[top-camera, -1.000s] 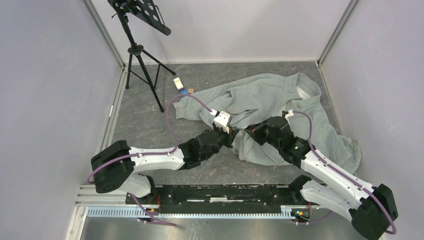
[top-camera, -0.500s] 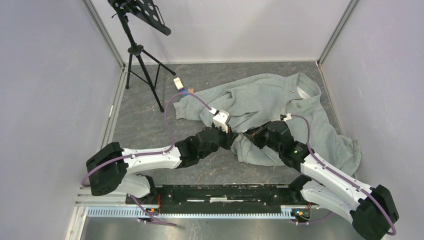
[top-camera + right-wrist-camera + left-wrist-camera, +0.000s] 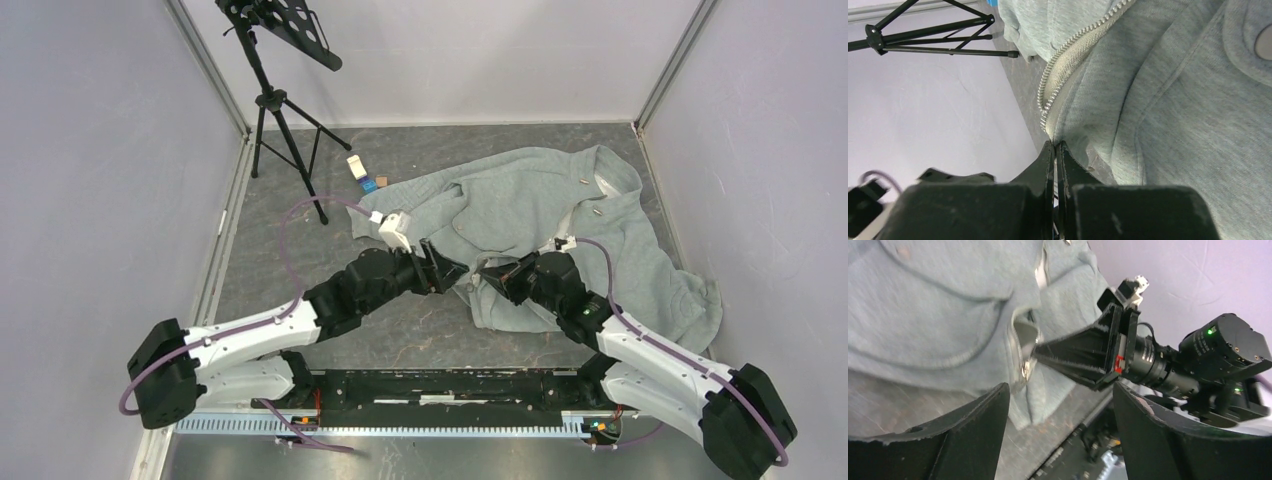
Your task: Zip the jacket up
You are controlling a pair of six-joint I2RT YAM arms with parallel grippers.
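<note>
Right gripper (image 3: 1054, 146) clamped on jacket (image 3: 520, 195) edge, left gripper (image 3: 1060, 387) wide

Right gripper's jaws are pressed together on a fold of fleece at the lower end of the zipper (image 3: 1068, 52) — the pale teeth and tape run up and away from its tips in its own wrist view. Around that pinch the jacket lies rumpled on the table (image 3: 260, 260), most of it beyond and to the right of the gripper, with the collar at the far end. Left gripper faces it almost tip to tip, just to its left, jaws spread wide and empty. Through that gap the left wrist camera shows the right gripper's black fingers biting the jacket's front edge, with a small shiny metal piece (image 3: 1025, 371) on the cloth just beside their tips. The left fingers do not touch the fleece — they are held above it. Far beyond the left gripper a tripod (image 3: 272, 100) stands near the left wall
</note>
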